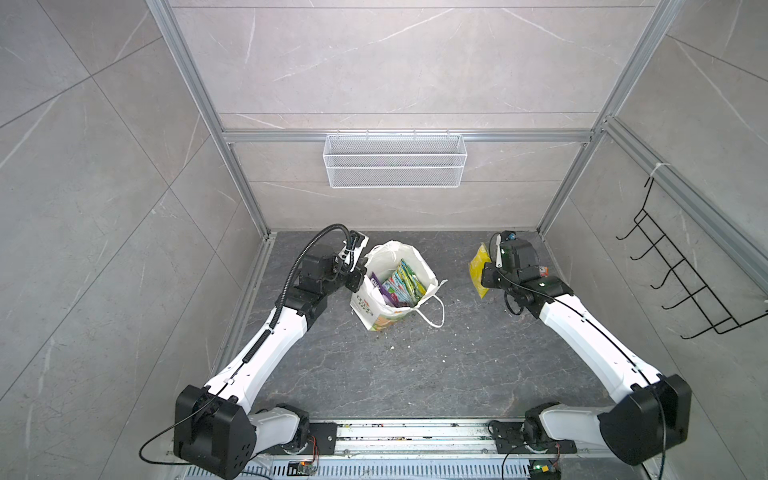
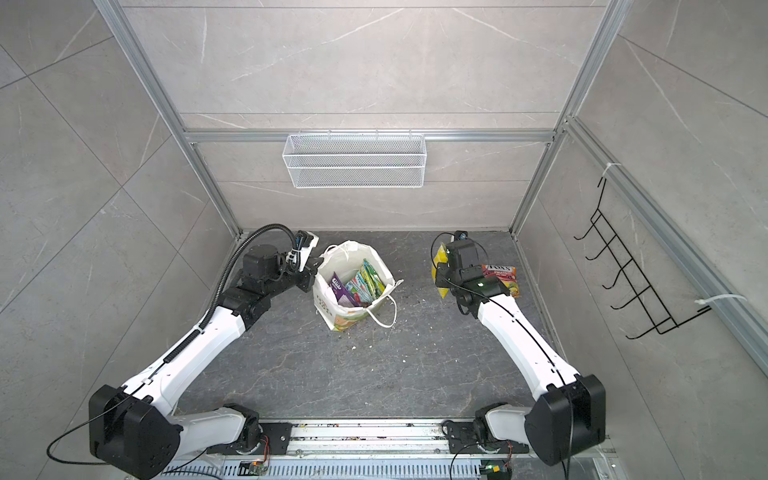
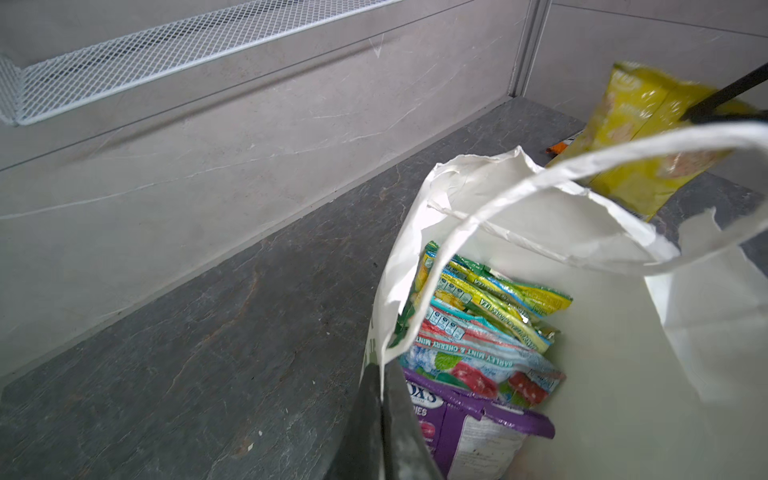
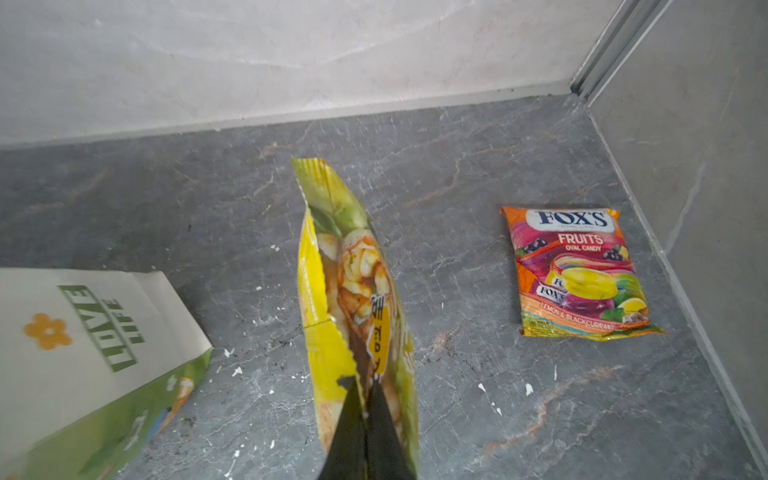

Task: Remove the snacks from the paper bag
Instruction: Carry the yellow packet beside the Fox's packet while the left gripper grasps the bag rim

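Dark stone table (image 1: 415, 365): wide bare stretch in front, and an open gap between the bag and the right arm.

Paper bag (image 1: 384, 259) (image 2: 345, 257) stands in the far half of the table, left of centre, mouth up and leaning slightly. It is apart from the back wall. One cord handle hangs out over the near right side onto the table.

Packets (image 1: 401, 284) (image 3: 478, 332) are inside the bag, on edge and packed side by side, with their long axes pointing up toward the bag's mouth. The purple packet (image 3: 478, 424) sits nearest the left claw.

Yellow packet (image 1: 478, 266) (image 4: 353, 270) is outside the bag, to its right. It is seen edge-on, long axis pointing from the claw toward the back wall. Cannot tell whether its far end touches the table.

Fruit packet (image 4: 577, 270) (image 2: 503, 278) lies flat and face up, logo end toward the back wall, near the right wall's edge.

Left claw (image 3: 381, 374) is clenched on the bag's rim at its left side. Right claw (image 4: 365, 390) is clenched on the yellow packet's near end.
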